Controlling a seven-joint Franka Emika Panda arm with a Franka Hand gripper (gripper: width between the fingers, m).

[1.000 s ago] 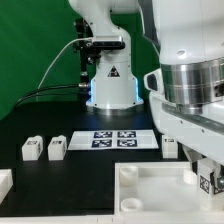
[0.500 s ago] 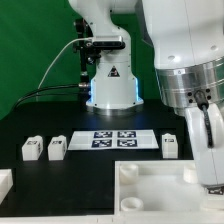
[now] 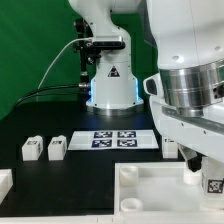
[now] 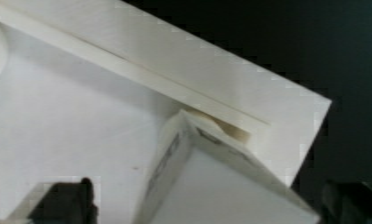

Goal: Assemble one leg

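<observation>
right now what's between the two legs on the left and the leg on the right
In the exterior view, the marker board lies between the left legs and the right leg.

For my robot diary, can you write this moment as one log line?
gripper: open | leg: at panel corner | spare legs: three on table | marker board: on table

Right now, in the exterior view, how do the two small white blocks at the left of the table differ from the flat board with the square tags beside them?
The two small blocks are chunky and stand up from the table; the marker board lies thin and flat. Each block is far smaller than the marker board. The marker board shows four tags on top, and each block shows only small dark marks. Both are white and rest on the black table.
</observation>
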